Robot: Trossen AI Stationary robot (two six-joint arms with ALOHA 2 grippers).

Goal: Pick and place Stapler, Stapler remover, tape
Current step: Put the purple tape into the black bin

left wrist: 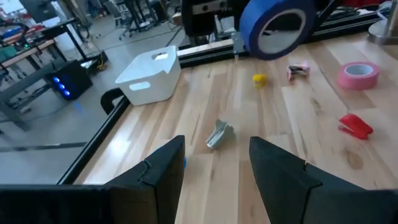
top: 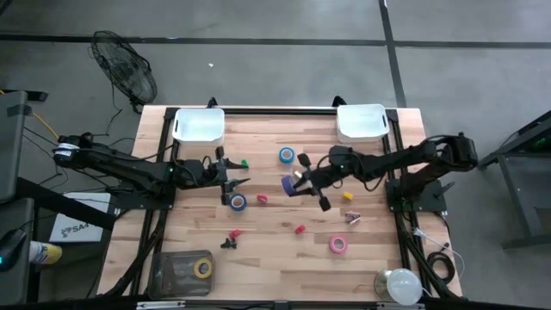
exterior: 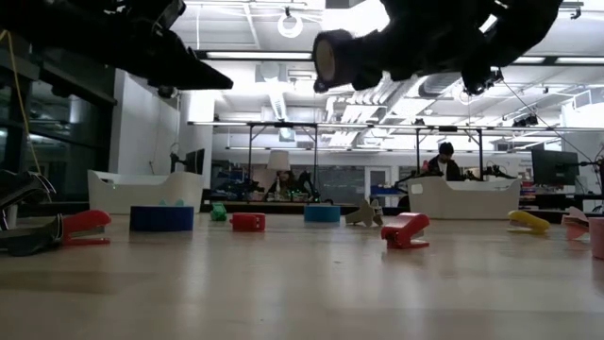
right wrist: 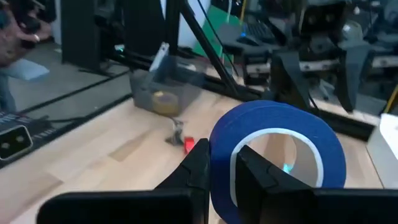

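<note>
My right gripper (top: 297,182) is above the middle of the table, shut on a blue tape roll (right wrist: 273,149), which also shows in the left wrist view (left wrist: 277,25). My left gripper (top: 234,178) stands open to its left, raised off the table, with nothing between its fingers (left wrist: 165,174). Two more blue tape rolls (top: 286,155) (top: 238,202) and a pink one (top: 339,244) lie flat on the wood. A small red stapler (left wrist: 356,124) and a grey claw-shaped piece (left wrist: 219,134) also lie on the table. My right gripper pinches the blue roll's wall (right wrist: 222,165). One finger (right wrist: 255,177) is inside the centre hole and the other (right wrist: 198,177) is on the outer face. The fingers come at it nearly level from the table's right side. The roll stands on edge, lifted clear.
Two white bins (top: 199,126) (top: 361,122) stand at the far edge. A clear box (top: 181,272) with a yellow roll inside sits at the near left. Small red, green and yellow blocks and a pink piece (top: 353,217) are scattered over the middle. People sit in the room beyond.
</note>
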